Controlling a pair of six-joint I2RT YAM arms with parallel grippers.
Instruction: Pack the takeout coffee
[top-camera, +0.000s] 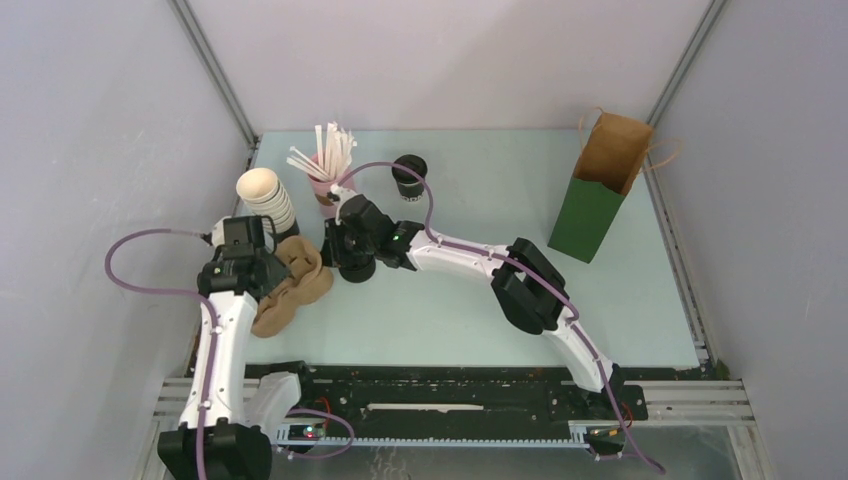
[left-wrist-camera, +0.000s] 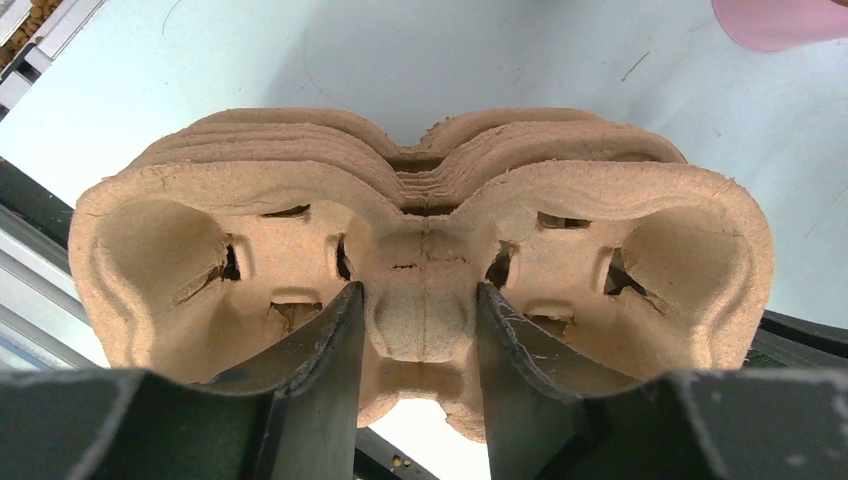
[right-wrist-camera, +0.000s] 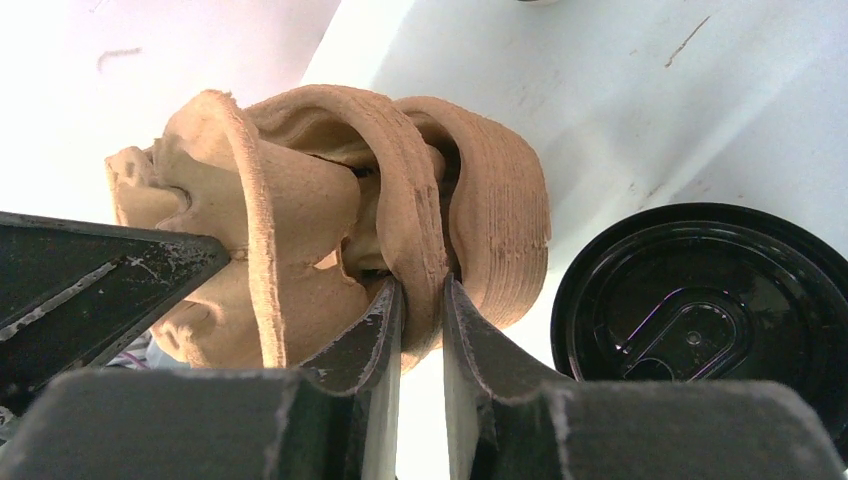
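The takeout coffee (top-camera: 409, 176), a small dark cup with a black lid, stands at the back of the table, apart from both grippers. A stack of brown pulp cup carriers (top-camera: 290, 292) lies at the left. My left gripper (left-wrist-camera: 415, 290) is over the stack, its fingers pressed on both sides of the top carrier's (left-wrist-camera: 420, 210) central post. My right gripper (right-wrist-camera: 420, 280) pinches a thin wall of a carrier (right-wrist-camera: 330, 200) from the other side. In the top view the left gripper (top-camera: 268, 275) and right gripper (top-camera: 325, 263) meet at the stack.
A green and brown paper bag (top-camera: 600, 195) stands open at the right. A stack of lidless cups (top-camera: 264, 198) and a pink cup of white stirrers (top-camera: 326, 170) stand at the back left. A stack of black lids (right-wrist-camera: 700, 320) sits beside the right gripper.
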